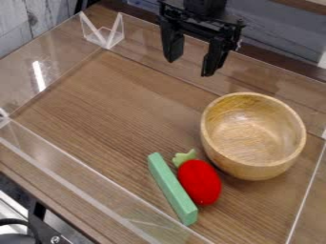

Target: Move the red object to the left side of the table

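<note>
The red object (199, 181) is a small round red toy fruit with a light-green leafy top. It lies on the brown wood-grain table (102, 105) near the front right. It touches the rim of a wooden bowl and a flat green block. My black gripper (192, 55) hangs above the far middle of the table, well away from the fruit. Its fingers (212, 59) stand apart with nothing between them, so it is open.
A wooden bowl (254, 133) sits at the right, just behind the fruit. A flat green rectangular block (171, 188) lies to the fruit's left. Low clear acrylic walls (76, 176) edge the table, and a clear stand (102, 31) sits at the back left.
</note>
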